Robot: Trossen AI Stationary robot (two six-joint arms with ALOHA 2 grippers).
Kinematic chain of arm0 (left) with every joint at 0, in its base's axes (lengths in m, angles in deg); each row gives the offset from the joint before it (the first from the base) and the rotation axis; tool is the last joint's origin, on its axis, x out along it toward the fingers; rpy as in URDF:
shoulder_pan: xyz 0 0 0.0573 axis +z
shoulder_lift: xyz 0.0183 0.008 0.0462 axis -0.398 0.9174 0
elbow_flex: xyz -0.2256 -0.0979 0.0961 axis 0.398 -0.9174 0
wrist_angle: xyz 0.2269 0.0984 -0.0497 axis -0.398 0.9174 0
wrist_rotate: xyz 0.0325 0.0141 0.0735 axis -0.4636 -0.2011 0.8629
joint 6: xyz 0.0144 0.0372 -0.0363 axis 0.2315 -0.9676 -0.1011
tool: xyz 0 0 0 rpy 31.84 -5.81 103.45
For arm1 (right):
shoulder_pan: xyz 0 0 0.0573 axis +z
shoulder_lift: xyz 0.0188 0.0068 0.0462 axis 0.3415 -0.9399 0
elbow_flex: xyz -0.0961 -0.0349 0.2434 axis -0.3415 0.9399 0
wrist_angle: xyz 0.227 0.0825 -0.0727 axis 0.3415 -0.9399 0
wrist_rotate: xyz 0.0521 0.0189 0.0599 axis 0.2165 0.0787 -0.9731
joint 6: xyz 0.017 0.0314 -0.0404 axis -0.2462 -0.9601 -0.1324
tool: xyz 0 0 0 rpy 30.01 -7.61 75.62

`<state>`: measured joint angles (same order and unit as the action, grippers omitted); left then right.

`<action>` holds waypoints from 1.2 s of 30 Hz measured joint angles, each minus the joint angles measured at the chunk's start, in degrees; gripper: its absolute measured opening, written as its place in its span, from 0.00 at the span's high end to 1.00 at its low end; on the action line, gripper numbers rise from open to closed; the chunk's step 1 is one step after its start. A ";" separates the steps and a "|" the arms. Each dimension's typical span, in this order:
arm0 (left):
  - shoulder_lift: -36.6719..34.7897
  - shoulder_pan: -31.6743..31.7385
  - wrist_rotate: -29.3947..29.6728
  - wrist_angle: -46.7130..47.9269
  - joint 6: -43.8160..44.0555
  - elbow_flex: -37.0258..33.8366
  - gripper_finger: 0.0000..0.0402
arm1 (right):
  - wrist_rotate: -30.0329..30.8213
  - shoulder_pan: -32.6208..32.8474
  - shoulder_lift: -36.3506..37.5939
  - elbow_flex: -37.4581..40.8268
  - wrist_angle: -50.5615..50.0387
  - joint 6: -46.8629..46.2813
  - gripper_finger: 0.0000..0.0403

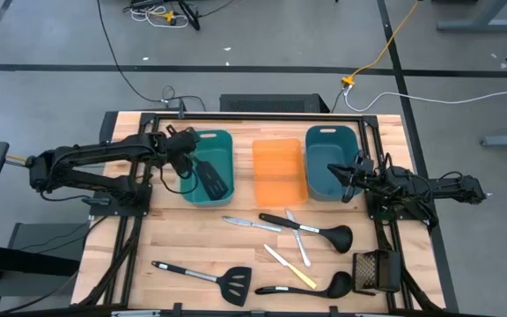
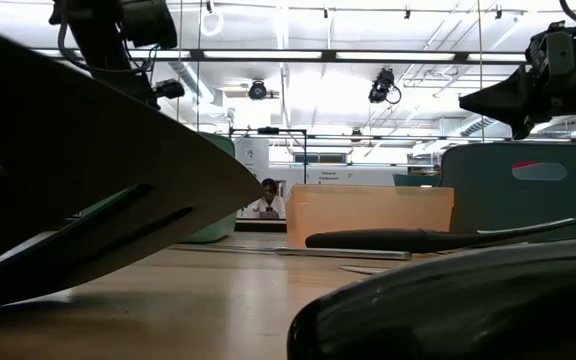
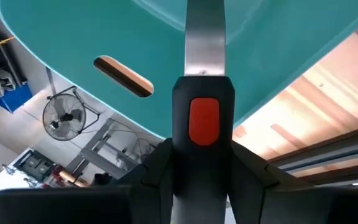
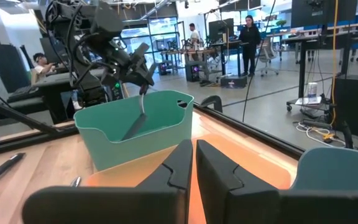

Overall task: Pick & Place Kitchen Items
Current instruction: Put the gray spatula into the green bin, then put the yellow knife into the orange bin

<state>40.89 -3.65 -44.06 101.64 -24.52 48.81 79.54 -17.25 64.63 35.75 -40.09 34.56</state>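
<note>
Left gripper (image 1: 186, 161) pinched slotted spatula (image 1: 211, 179) over teal bin (image 1: 208, 141); right gripper (image 1: 349, 179) fingers nearly together, empty; tilted blade risked catching the rim.

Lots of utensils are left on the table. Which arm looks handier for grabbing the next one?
Probably the right. Its gripper hangs shut and empty over the right teal bin, near the ladle and knives. The left gripper is busy holding a spatula over the left teal bin.

My two arms (image 1: 95, 167) are matte black with jointed segments. Beside the orange bin (image 1: 279, 170), the right gripper (image 4: 193, 163) shows thick, angular black fingers.
</note>
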 joint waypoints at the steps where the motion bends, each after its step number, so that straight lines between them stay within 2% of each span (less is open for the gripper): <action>1: -0.01 0.38 -0.03 -0.19 -0.31 -0.29 0.72 | -0.02 0.00 0.02 0.02 0.00 0.24 0.92; 12: 0.03 4.04 -2.65 -0.99 -1.83 -1.47 0.72 | 0.01 0.00 0.00 0.02 0.00 0.92 0.92; 19: 0.03 4.84 -2.84 -1.30 0.15 -1.47 0.72 | 0.00 0.00 0.01 0.01 0.00 0.96 0.92; 24: 0.03 4.84 -2.25 -3.20 1.54 -1.47 0.53 | 0.02 0.00 0.02 0.00 0.00 0.98 0.92; 27: 0.01 4.84 -1.30 -4.64 1.55 -1.47 0.45 | 0.00 0.00 0.00 0.02 0.00 0.98 0.92; 32: 0.03 4.83 2.09 -6.41 2.01 -1.47 0.44 | 0.00 0.00 0.01 0.01 0.00 0.98 0.92; 36: -0.05 3.80 5.89 -6.41 7.22 -0.48 0.47 | 0.00 0.00 0.02 0.02 0.00 0.98 0.92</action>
<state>40.84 0.15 -38.17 95.23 -17.30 48.33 79.54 -17.25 64.65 35.78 -40.09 35.54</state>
